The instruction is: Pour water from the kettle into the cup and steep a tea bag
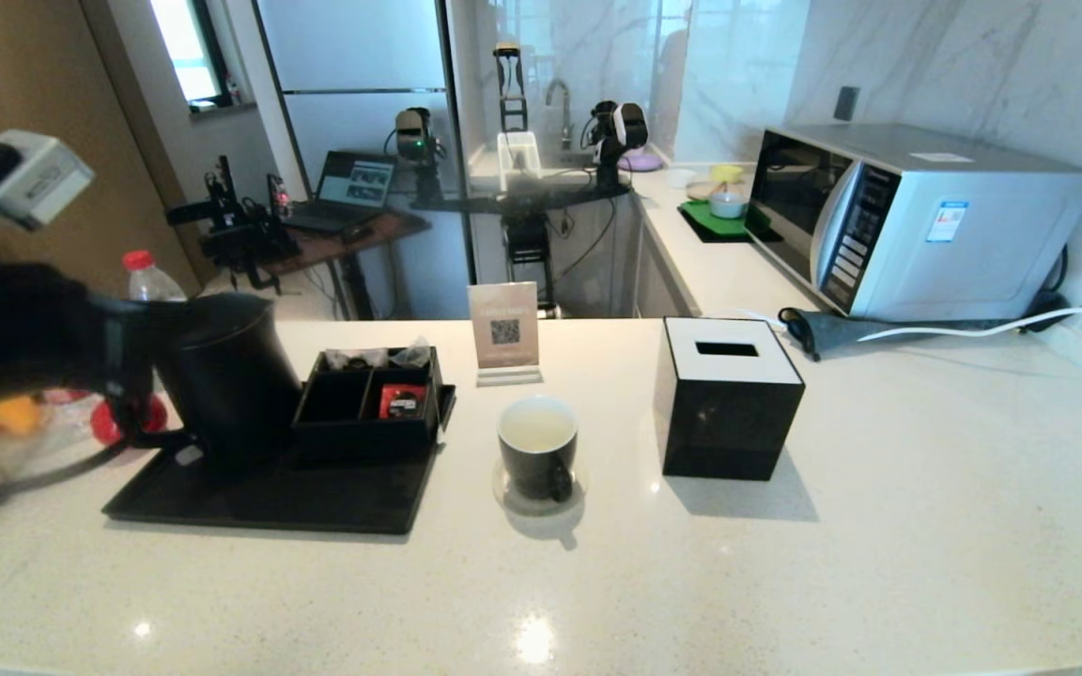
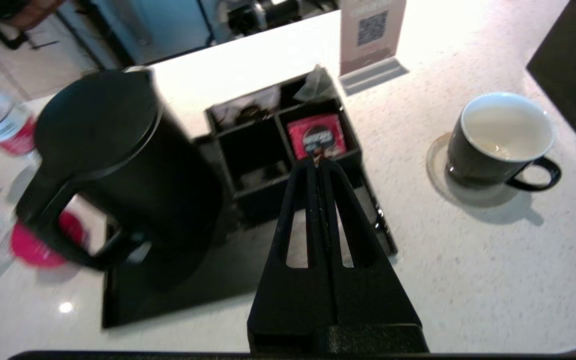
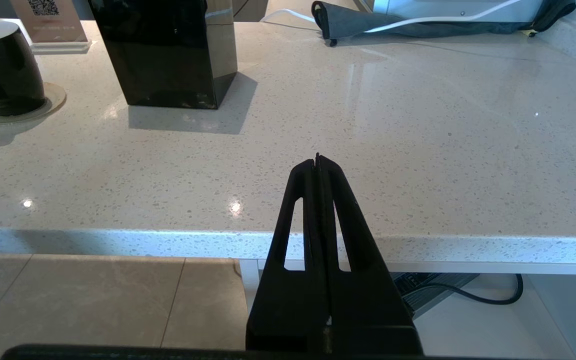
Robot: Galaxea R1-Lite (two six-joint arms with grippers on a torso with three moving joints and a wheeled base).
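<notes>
Jaws on the left gripper (image 2: 318,162) are pressed tight together with nothing between them, and only the left wrist view shows this. That view looks down on the kettle (image 2: 118,165), which stands on the black tray (image 2: 178,290). Right beside it on the tray is a black box with little rooms (image 2: 268,145), and a red packet (image 2: 315,140) lies in one room. The cup (image 2: 500,145) sits on a round coaster (image 2: 438,165) further right, well apart from the kettle, with pale liquid inside.

From the head view, the left arm (image 1: 6,282) is a dark shape at the far left, and its jaws show only as a dark shape by the kettle. The kettle (image 1: 222,376) is at the left of the desk (image 1: 879,563), the cup (image 1: 538,449) in the middle, and a black tissue box (image 1: 729,399) to the right of it. A microwave (image 1: 917,221) stands far right.

Over in the right wrist view, the right gripper (image 3: 317,162) hangs near the desk's near edge, its jaws closed on nothing. This arm does not show in the head view.
</notes>
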